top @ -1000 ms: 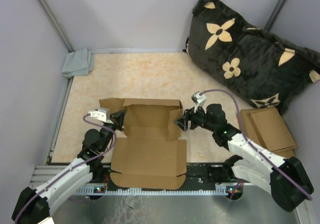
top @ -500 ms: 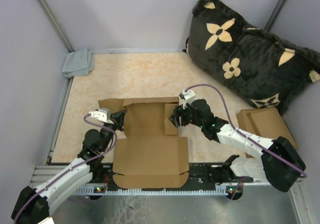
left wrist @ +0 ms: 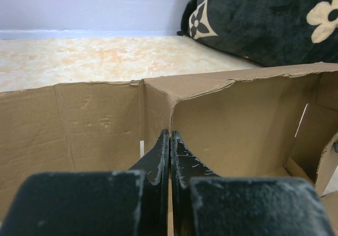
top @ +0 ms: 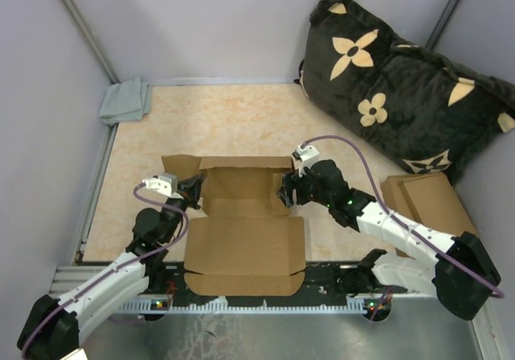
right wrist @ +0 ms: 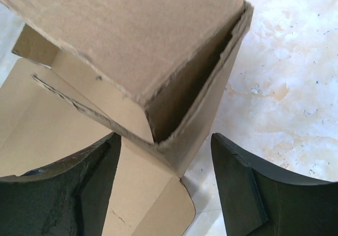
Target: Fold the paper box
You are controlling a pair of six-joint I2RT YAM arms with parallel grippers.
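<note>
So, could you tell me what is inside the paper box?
Only its bare cardboard floor shows inside the paper box. The left hand and right hand at the side walls cover the corners.

**Surfaces: mostly matt**

Your paper box (top: 245,247) is matt brown cardboard, with fibrous cut edges. The table (top: 225,122) is smooth, mottled beige. The right fingers (right wrist: 237,188) are matt, grainy black plastic. The cushion (top: 402,86) is plush black cloth.

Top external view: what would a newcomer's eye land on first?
Front and centre is the half-formed paper box, its back and side walls raised, with both arms on it. The left gripper is pinched shut on its left wall, and the right gripper sits open astride its right corner. Next comes the big black flower-patterned pillow propped in the far right corner.
</note>
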